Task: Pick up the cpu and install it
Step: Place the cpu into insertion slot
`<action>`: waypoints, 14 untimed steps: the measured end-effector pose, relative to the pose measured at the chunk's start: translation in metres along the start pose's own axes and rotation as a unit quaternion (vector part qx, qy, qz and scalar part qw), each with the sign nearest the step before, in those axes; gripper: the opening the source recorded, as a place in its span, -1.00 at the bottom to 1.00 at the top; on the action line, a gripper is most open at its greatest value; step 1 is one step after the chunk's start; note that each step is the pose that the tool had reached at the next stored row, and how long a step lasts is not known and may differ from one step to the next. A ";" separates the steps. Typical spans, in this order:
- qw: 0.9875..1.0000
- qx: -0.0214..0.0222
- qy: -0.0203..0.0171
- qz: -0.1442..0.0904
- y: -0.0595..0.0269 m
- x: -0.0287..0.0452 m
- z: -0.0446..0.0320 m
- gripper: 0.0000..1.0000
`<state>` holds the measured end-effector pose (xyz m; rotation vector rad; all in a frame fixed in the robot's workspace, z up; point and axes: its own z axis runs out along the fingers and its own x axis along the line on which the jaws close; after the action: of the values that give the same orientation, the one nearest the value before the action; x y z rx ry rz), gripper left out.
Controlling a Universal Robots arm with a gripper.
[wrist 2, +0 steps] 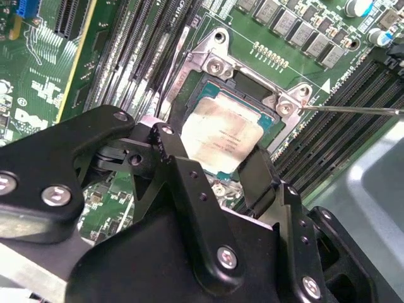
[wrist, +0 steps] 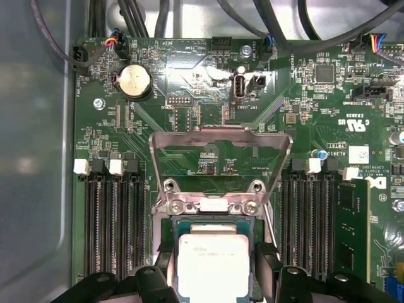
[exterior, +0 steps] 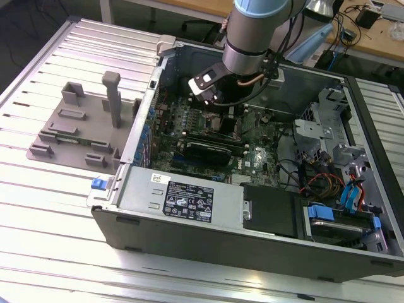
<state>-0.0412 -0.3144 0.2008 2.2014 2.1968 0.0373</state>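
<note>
The cpu (wrist: 213, 266), a flat square chip with a silvery top plate, lies level in the opening of the motherboard socket (wrist 2: 214, 63) in both wrist views. My gripper (wrist: 213, 259) is shut on it, one black finger (wrist: 165, 255) against each of two opposite edges. The second wrist view shows the same grip: cpu (wrist 2: 222, 136) between the gripper (wrist 2: 214, 158) tips. I cannot tell whether the chip rests in the socket or hangs just above it. The socket's metal load plate (wrist: 221, 158) stands swung open. In the exterior view the gripper (exterior: 219, 104) reaches down into the open computer case (exterior: 189, 202).
Memory slots (wrist: 107, 227) run along both sides of the socket. The thin socket lever (wrist 2: 353, 110) sticks out sideways. A coin battery (wrist: 134, 81) and cables sit beyond the load plate. A grey fixture (exterior: 82, 126) lies on the slatted table at the exterior view's left; drive cages (exterior: 341, 189) fill the case's right.
</note>
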 end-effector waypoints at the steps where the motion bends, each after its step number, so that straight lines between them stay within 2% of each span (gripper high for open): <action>1: 1.000 0.000 0.000 0.000 0.0001 0.0000 -0.0015 0.24; 8: 1.000 0.000 0.000 0.000 0.0002 0.0000 -0.0054 0.22; 10: 1.000 0.000 0.000 0.000 0.0003 0.0000 -0.0063 -0.05; 11: 1.000 0.000 0.000 0.000 0.0003 0.0000 -0.0066 -0.05; 12: 1.000 0.000 0.000 0.000 0.0003 0.0000 -0.0070 -0.29; 14: 1.000 0.000 0.000 0.000 0.0003 0.0000 -0.0076 -0.53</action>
<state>-0.0412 -0.3144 0.2084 2.2014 2.1968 0.0373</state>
